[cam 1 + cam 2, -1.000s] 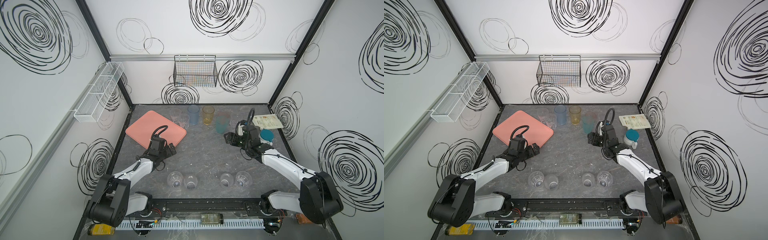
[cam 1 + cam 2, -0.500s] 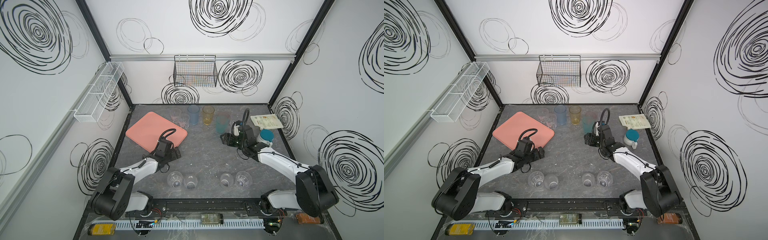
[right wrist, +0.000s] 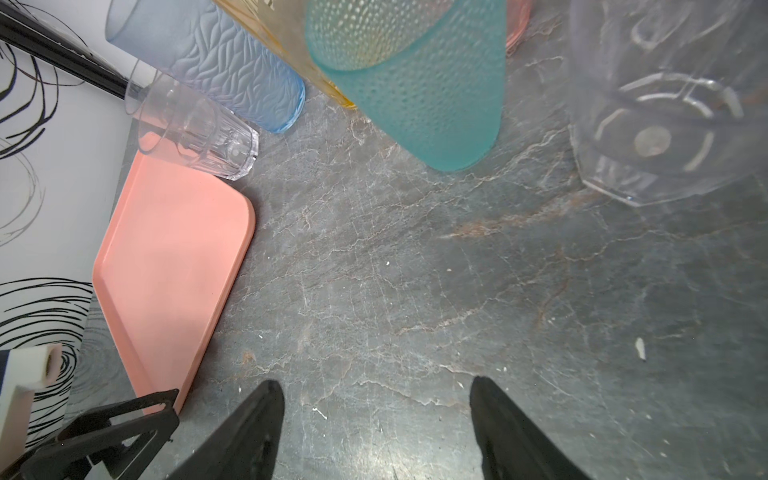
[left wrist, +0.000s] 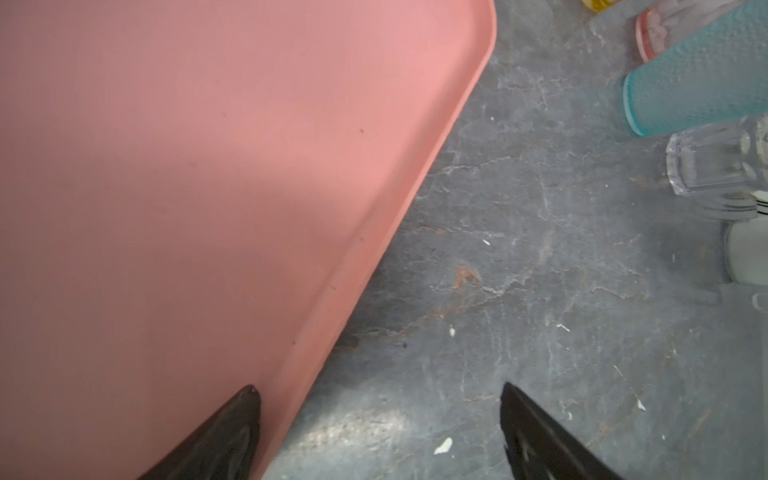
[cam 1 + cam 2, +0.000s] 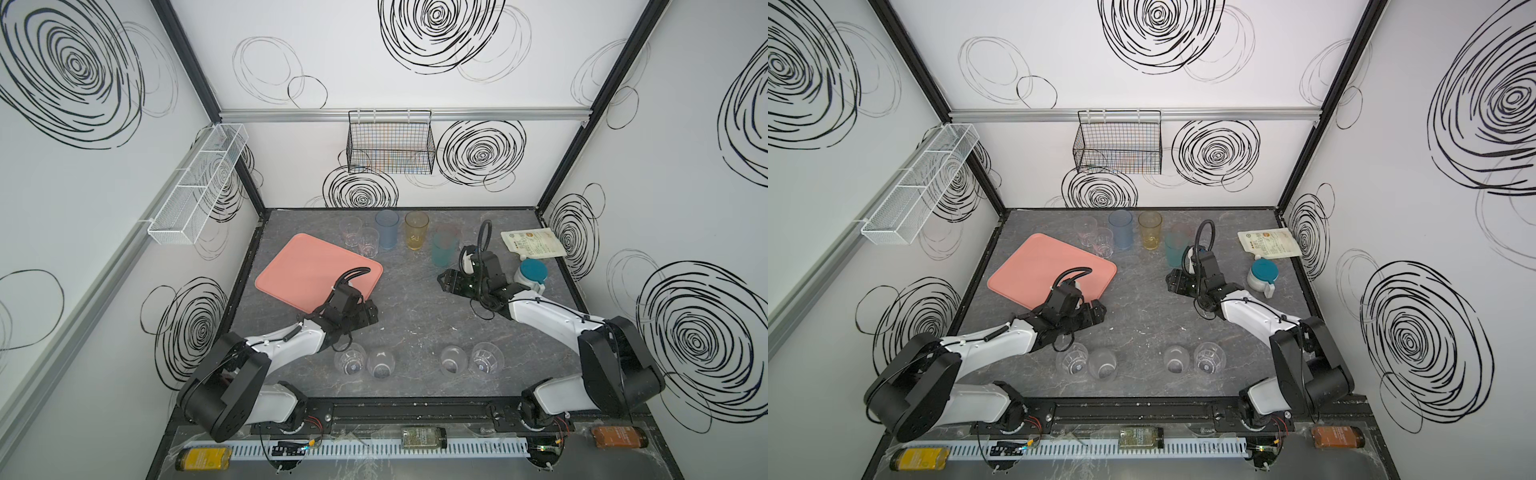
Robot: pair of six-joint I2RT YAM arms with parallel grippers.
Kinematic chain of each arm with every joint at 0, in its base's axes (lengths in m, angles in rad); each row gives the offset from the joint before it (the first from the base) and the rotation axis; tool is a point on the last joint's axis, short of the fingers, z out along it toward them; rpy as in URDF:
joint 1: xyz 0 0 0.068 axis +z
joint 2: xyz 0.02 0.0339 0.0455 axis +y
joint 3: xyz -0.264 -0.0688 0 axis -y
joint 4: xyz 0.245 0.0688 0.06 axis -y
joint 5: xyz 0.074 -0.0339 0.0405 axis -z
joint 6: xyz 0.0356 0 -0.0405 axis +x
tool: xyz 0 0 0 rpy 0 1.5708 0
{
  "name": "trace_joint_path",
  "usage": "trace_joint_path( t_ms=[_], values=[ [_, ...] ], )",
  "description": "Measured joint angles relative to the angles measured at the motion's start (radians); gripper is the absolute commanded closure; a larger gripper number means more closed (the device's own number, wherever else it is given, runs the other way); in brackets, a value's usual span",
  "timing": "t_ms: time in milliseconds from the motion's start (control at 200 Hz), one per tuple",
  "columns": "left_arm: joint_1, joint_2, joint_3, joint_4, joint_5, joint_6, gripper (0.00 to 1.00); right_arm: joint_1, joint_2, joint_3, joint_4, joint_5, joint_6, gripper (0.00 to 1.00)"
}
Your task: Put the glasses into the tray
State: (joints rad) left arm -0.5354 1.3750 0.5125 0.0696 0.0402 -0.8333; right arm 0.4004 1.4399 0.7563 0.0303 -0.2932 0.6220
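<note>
Hardly begun, to judge by the tray (image 5: 291,266): bare in both top views, lying askew on the tabletop (image 5: 415,316) toward its back left, with none of the glasses (image 5: 1102,365) inside. Left to do, by that reading: all of it. Near the front edge, four clear tumblers (image 5: 380,365) in two pairs, well apart from the tray. Along the back, just beyond the tray's far corner, two short clear tumblers (image 5: 368,245), then a blue tumbler (image 5: 387,229), an amber tumbler (image 5: 416,230) and a teal tumbler (image 5: 441,251); in the right wrist view, one more clear glass (image 3: 665,104) close beside the teal one. Left tool (image 4: 377,386) with jaws wide apart and nothing between them, straddling the tray's near edge, half over pink plastic and half over tabletop. Right tool (image 3: 374,380) likewise parted and empty, low over bare tabletop, facing the teal tumbler, probably the first pick.
</note>
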Motion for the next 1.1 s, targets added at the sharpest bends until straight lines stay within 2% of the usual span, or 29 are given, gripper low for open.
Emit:
trace_joint_path(
  t_ms=[180, 275, 360, 455, 585, 680, 785, 905, 1101],
  values=[
    [-0.06, 0.048, 0.04, 0.029, 0.05, -0.044, 0.1, 0.023, 0.028, 0.007, -0.012, 0.003, 0.034, 0.27],
    [-0.09, 0.064, 0.089, -0.003, 0.068, -0.032, 0.11, 0.047, 0.062, 0.034, -0.031, 0.019, 0.054, 0.26],
    [-0.083, 0.062, 0.128, -0.023, 0.093, -0.005, 0.12, 0.074, 0.09, 0.06, -0.046, 0.053, 0.079, 0.26],
    [-0.022, 0.019, 0.138, -0.041, 0.119, 0.031, 0.12, 0.126, 0.109, 0.097, -0.082, 0.114, 0.107, 0.25],
    [0.107, -0.083, 0.15, -0.124, 0.106, 0.113, 0.11, 0.227, 0.165, 0.189, -0.127, 0.201, 0.146, 0.24],
    [0.216, -0.15, 0.154, -0.162, 0.068, 0.173, 0.11, 0.309, 0.257, 0.304, -0.168, 0.257, 0.173, 0.24],
    [0.306, -0.214, 0.152, -0.198, 0.008, 0.201, 0.11, 0.375, 0.39, 0.461, -0.237, 0.303, 0.19, 0.28],
    [0.334, -0.283, 0.124, -0.206, -0.075, 0.201, 0.11, 0.428, 0.526, 0.601, -0.291, 0.349, 0.19, 0.35],
    [0.336, -0.32, 0.068, -0.227, -0.152, 0.203, 0.1, 0.454, 0.656, 0.707, -0.36, 0.369, 0.18, 0.49]
  ],
)
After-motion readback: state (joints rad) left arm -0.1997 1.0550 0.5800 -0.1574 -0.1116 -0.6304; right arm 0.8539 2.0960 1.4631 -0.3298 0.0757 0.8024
